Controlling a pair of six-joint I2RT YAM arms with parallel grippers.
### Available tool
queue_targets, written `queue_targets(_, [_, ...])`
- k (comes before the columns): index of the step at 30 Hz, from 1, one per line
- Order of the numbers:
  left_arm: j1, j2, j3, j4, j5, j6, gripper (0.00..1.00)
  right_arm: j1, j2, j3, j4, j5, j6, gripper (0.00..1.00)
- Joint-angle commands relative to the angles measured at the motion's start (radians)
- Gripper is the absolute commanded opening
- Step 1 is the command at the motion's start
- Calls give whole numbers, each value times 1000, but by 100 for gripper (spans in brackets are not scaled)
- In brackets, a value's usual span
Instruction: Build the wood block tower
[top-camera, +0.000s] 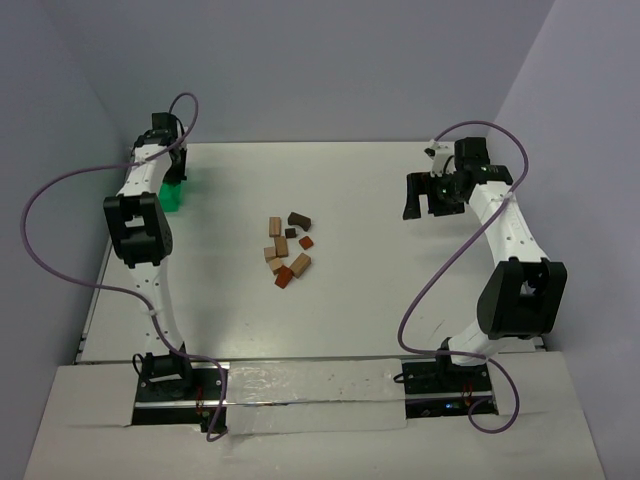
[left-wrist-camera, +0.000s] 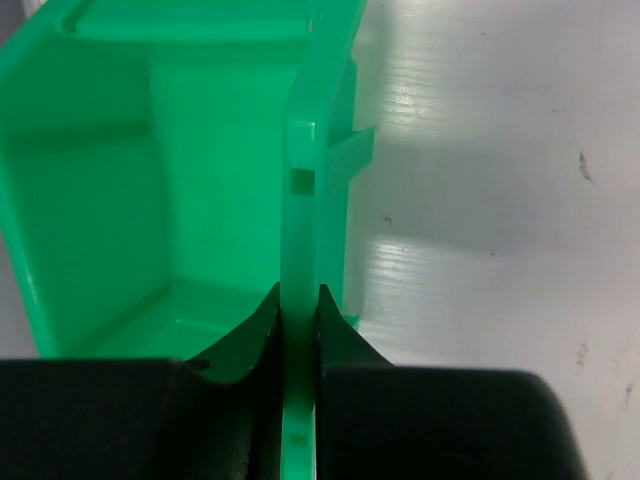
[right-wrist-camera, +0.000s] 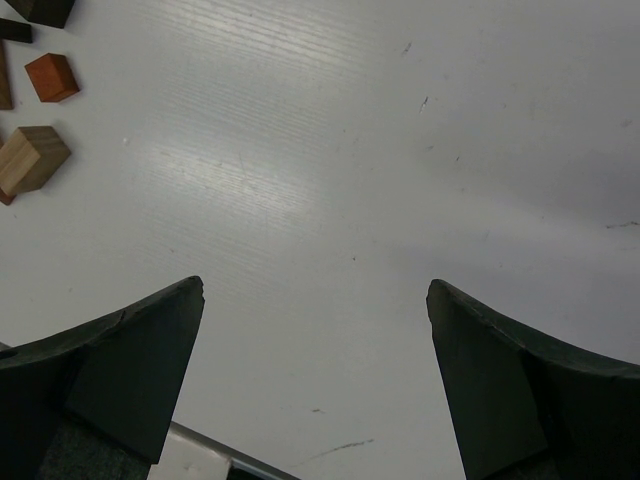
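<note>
The left pincer (left-wrist-camera: 300, 312) is clamped on the wall of the green bin (left-wrist-camera: 120, 200), while the right pincer (right-wrist-camera: 315, 300) gapes wide with the loose, unstacked wooden blocks (top-camera: 287, 250) well off to its left, so it should probably swing over and grip one squarely across flat faces.

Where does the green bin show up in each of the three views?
Top external: green bin at the table's left edge, under the left arm.
Left wrist: green bin fills the left half, its wall pinched by the left tool.
Right wrist: not in view.
Shared landmark: the white table.
</note>
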Motion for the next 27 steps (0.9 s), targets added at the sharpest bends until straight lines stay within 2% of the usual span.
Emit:
queue_targets(1, [-1,18,72,58,31,18,0,7,10,31,27,4,-1,100])
queue_targets(4, [-1,32,74,51,26,14,1,7,17,39,27,-1,2,100])
queue_targets(7, [1,35,73,48,27,9,12,7,20,45,26,-4,5,100])
queue_targets(8, [-1,33,71,46,30,8,18,7,21,48,26,-7,6,100])
queue_targets(10, [0,16,75,41,46,3,44,7,20,56,23,-13,7,100])
queue_targets(11, [0,0,81,37,56,1,48,7,18,60,22,-17,7,100])
queue_targets(14, [-3,-41,101,29,85,-2,53,7,14,69,19,-26,8,100])
queue_targets(17, [-4,-127,108,46,139,4,73,7,10,78,19,-40,12,100])
queue_targets(19, [-6,-181,116,46,163,7,80,7,11,87,18,-52,13,100])
queue_targets(20, [-9,-208,121,41,193,7,83,8,13,93,16,-58,13,100])
queue_targets(24, [-32,-329,72,28,289,5,85,8,19,116,14,-77,13,100])
queue_targets(27, [-72,-440,-76,33,397,23,84,8,14,118,16,-99,7,100])
